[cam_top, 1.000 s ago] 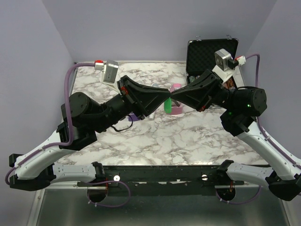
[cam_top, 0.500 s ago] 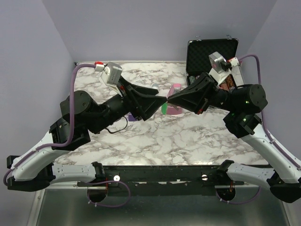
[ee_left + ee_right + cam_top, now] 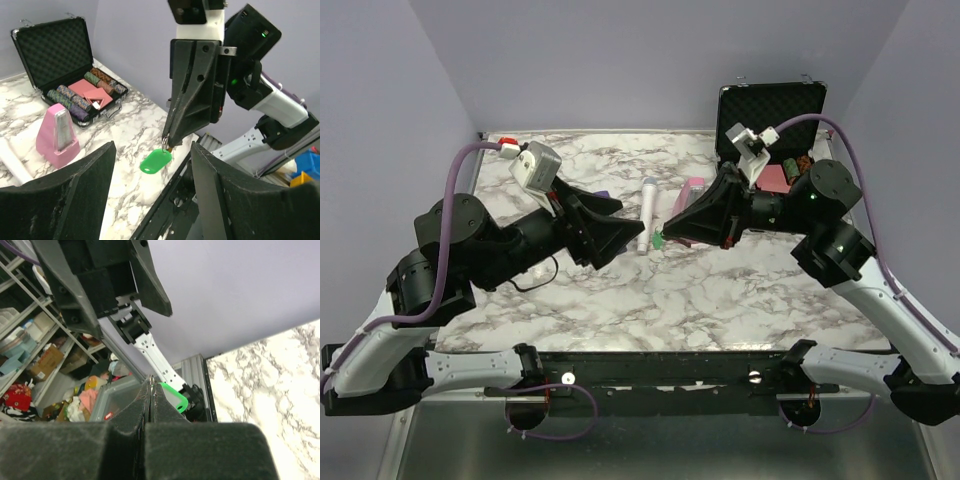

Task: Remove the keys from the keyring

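My right gripper [image 3: 667, 229] is shut on the thin grey keyring [image 3: 165, 142] and holds it in the air above the table's middle. The green-headed key [image 3: 155, 161] hangs from the ring below the fingertips; it also shows in the top view [image 3: 660, 240] and in the right wrist view [image 3: 175, 395], where the ring [image 3: 151, 382] pokes out between the closed fingers [image 3: 150, 390]. My left gripper [image 3: 620, 225] is open and empty, a short way left of the key, its jaws [image 3: 152, 200] facing it.
A white microphone [image 3: 647, 214] lies on the marble table [image 3: 650, 300] under the gap between the grippers. A pink metronome [image 3: 693, 189] stands behind. An open black case [image 3: 770, 115] of poker chips [image 3: 70, 96] sits at the back right.
The two grippers were tip to tip at the key. My left gripper has let go, opened and drawn back left. My right gripper keeps the ring and key and has shifted left and lower.
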